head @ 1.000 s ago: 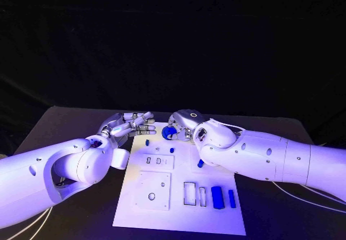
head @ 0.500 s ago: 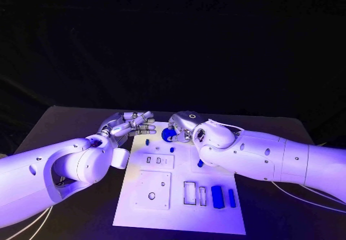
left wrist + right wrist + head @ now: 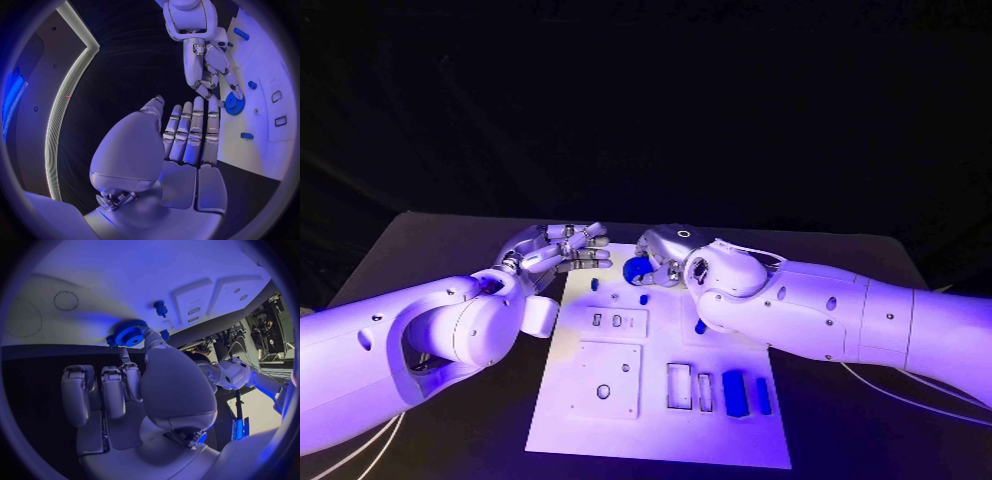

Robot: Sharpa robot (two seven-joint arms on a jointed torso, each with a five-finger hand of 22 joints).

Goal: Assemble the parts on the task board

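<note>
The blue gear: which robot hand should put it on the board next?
The right hand, probably: it already pinches the blue gear above the task board. The left hand is open beside the board.

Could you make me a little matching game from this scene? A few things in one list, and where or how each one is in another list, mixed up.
Things:
1. blue gear
2. left hand
3. task board
4. two long blue bars

States:
A. lies flat in the middle of the black table
B. lie side by side at the board's near right corner
C. pinched by the fingers of the right hand at the board's far edge
D. holds nothing, fingers stretched out

Pairs: 1-C, 2-D, 3-A, 4-B
</note>
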